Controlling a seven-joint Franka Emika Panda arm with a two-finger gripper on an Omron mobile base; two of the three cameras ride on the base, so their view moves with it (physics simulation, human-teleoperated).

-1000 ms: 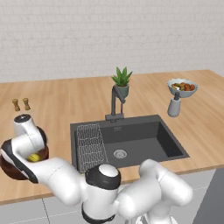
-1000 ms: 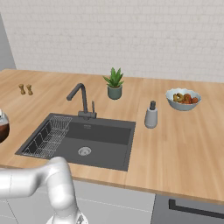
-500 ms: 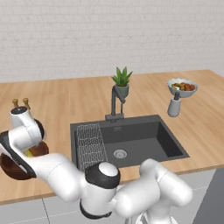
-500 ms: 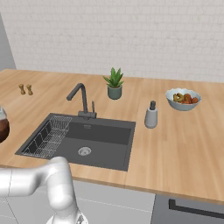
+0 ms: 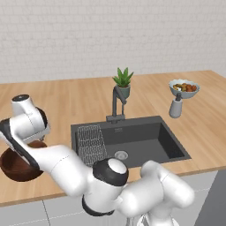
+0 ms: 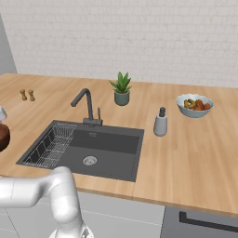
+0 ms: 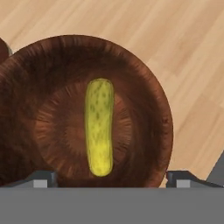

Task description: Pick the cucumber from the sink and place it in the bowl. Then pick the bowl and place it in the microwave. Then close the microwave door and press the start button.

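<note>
The yellow-green cucumber [image 7: 99,127] lies lengthwise on the bottom of the dark reddish-brown wooden bowl [image 7: 144,83]. My gripper [image 7: 112,177] hangs open straight above it, its fingertips [image 7: 41,177] spread to either side of the cucumber and touching nothing. In the left base view the bowl [image 5: 15,167] stands on the counter left of the sink [image 5: 132,122], partly hidden by my arm, with my hand over it. The right base view catches the bowl [image 6: 2,137] at its left edge, beside the dark sink [image 6: 116,139].
A wire rack [image 5: 90,141] fills the sink's left part and a dark faucet [image 5: 117,103] stands behind it. Further back are a potted plant [image 5: 123,81], a soap dispenser [image 5: 176,106], a pale fruit bowl [image 5: 183,87] and two small shakers [image 6: 27,95].
The gripper has opened and let go of the cucumber, which now rests in the bowl. The hand has risen from inside the bowl to above it.
</note>
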